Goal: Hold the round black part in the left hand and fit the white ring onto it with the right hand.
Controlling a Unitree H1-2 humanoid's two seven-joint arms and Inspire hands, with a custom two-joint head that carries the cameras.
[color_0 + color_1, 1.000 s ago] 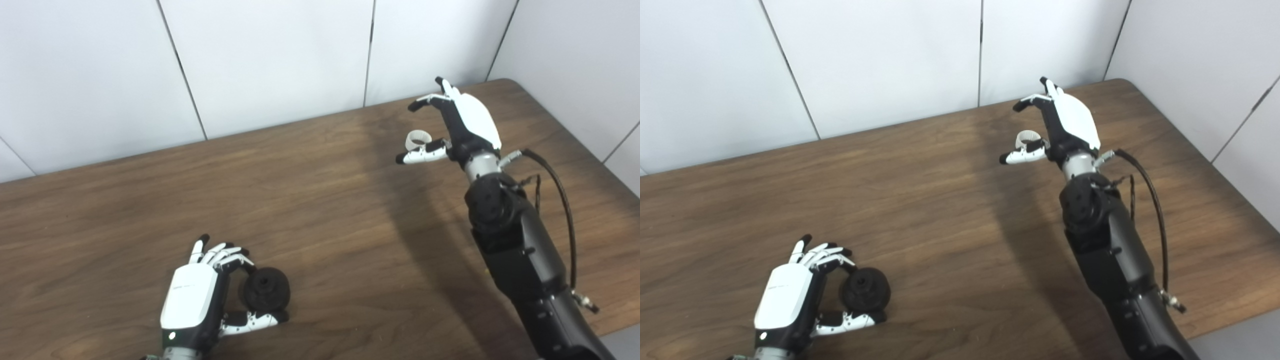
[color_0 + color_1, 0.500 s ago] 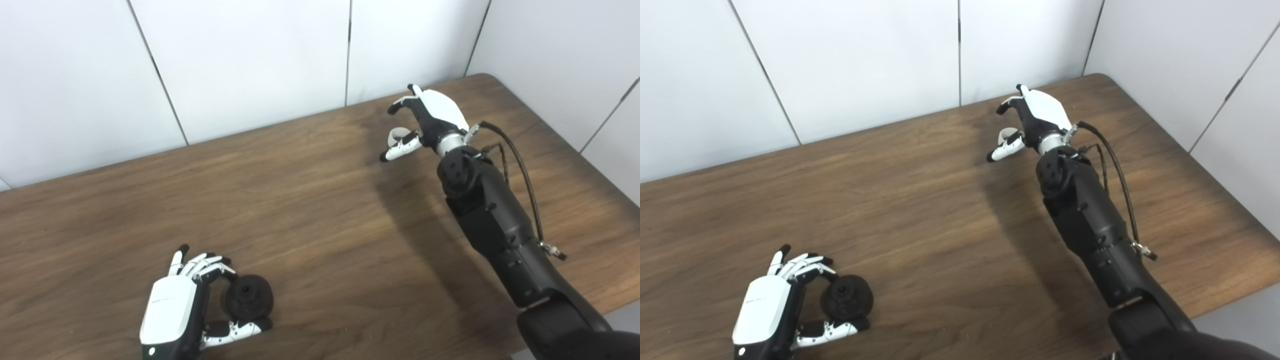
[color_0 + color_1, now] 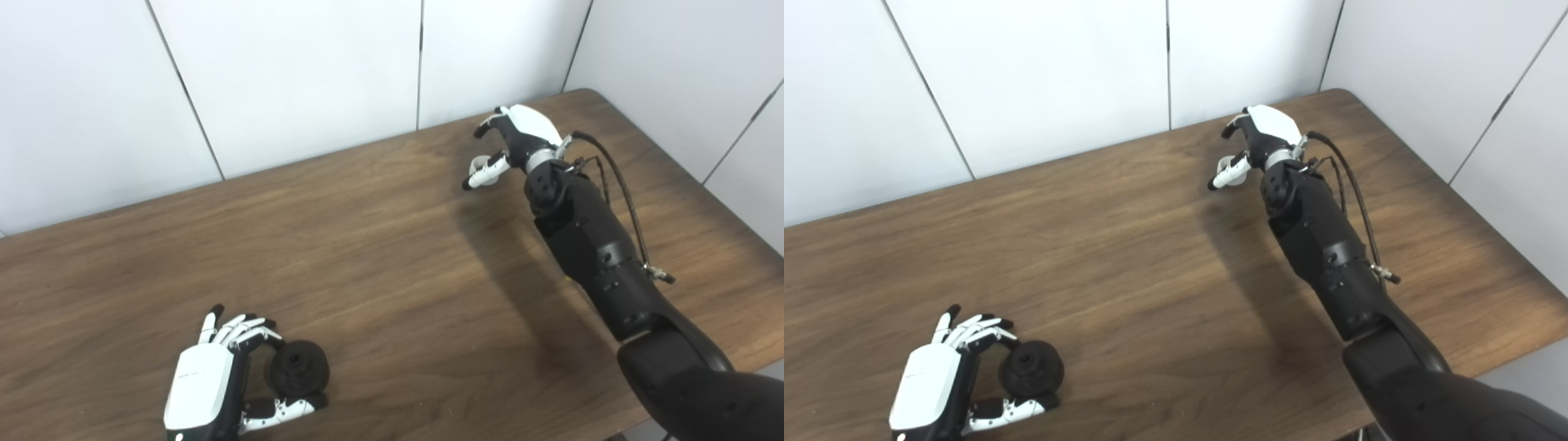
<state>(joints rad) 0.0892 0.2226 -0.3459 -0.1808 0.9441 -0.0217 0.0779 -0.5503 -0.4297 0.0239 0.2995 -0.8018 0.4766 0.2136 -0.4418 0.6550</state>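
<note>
Left eye view: left hand (image 3: 202, 395), lower left, cups the round black part (image 3: 299, 369) on the table (image 3: 392, 257) without clearly gripping; right hand (image 3: 511, 141), upper right, spread around the white ring (image 3: 479, 166). The ring is probably light and stiff; pinch its rim.

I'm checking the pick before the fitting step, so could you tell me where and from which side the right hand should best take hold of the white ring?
Probably across its thin wall, pinched from above: the white ring lies on the table with its opening upward, and the right hand hovers over it, thumb beside it.
</note>
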